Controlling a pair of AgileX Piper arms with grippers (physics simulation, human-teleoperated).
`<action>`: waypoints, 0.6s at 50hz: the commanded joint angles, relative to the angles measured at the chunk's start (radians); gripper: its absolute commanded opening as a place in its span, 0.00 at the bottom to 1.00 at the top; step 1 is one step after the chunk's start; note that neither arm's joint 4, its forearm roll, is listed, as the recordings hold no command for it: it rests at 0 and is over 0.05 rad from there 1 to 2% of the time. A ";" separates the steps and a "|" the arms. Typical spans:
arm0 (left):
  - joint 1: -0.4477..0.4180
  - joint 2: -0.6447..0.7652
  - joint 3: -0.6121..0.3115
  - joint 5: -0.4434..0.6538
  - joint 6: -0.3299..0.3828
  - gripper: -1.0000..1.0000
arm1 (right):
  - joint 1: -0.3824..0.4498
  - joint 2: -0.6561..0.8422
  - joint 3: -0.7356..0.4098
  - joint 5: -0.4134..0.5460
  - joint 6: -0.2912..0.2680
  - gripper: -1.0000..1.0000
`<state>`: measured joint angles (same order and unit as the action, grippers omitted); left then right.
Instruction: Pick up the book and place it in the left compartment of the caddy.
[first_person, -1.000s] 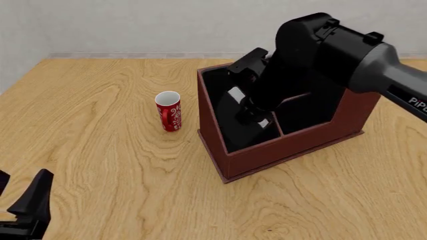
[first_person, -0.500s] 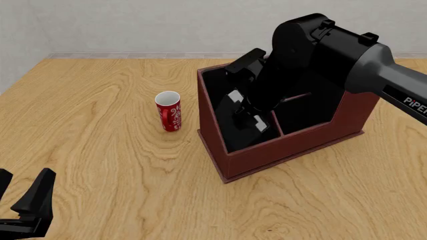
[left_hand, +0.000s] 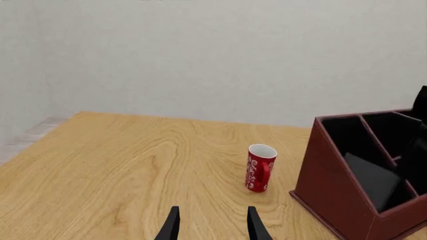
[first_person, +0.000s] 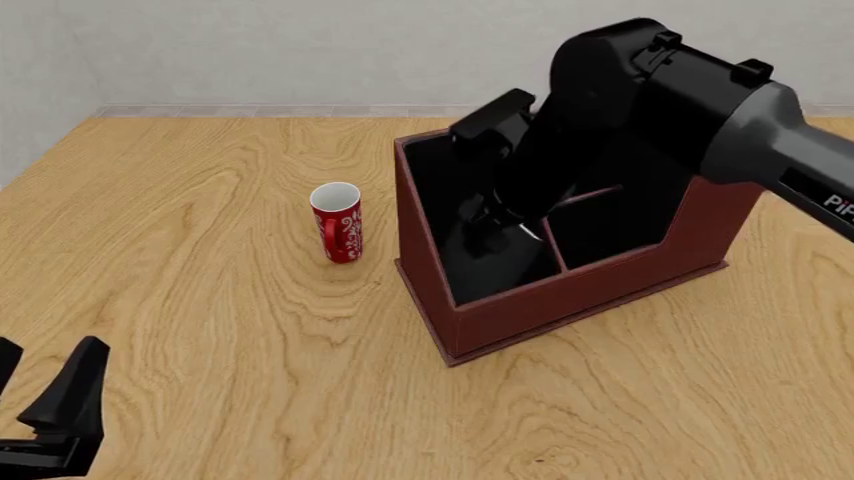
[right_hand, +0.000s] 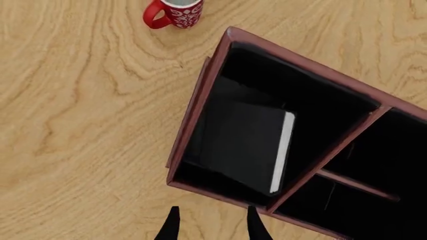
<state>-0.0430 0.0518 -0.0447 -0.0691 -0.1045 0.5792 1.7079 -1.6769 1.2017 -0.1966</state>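
The right gripper (right_hand: 208, 222) hangs above the caddy (first_person: 574, 290), pointing down into it, its two fingertips (right_hand: 172, 220) spread apart with nothing between them. In the right wrist view the tips sit over the caddy's near front wall, clear of the book (right_hand: 243, 145) below. In the front view the right arm (first_person: 667, 90) reaches in from the right, its bulky black wrist arched over the caddy's far rim and bent steeply downward, hiding much of the interior.

The book lies inside the left compartment (right_hand: 267, 85), leaning at a tilt, its black cover facing up and its white page edges turned toward the divider on the right. It touches neither finger. In the left wrist view it shows as a dark slab (left_hand: 373, 180) slanted in the near part of that slot.

The left gripper (first_person: 54, 420) rests low at the near left corner of the surface (first_person: 200, 200), well apart from everything, its fingers (left_hand: 171, 227) parted and empty, pointing across the wood toward the far wall.

A red mug (first_person: 338, 222) with a white pattern stands upright on the surface just left of the caddy, not touching it.
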 joint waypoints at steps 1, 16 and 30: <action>-0.004 -0.007 -0.015 0.013 -0.002 1.00 | -0.017 -0.036 0.010 0.018 -0.093 1.00; -0.017 -0.047 -0.071 0.080 -0.003 1.00 | -0.038 -0.110 0.027 0.018 -0.099 1.00; -0.034 -0.051 -0.132 0.120 0.009 1.00 | -0.004 -0.192 0.061 0.018 -0.066 1.00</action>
<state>-0.0642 0.0072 -0.1364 0.0217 -0.0999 0.5738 1.5829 -1.6543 1.2016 -0.1852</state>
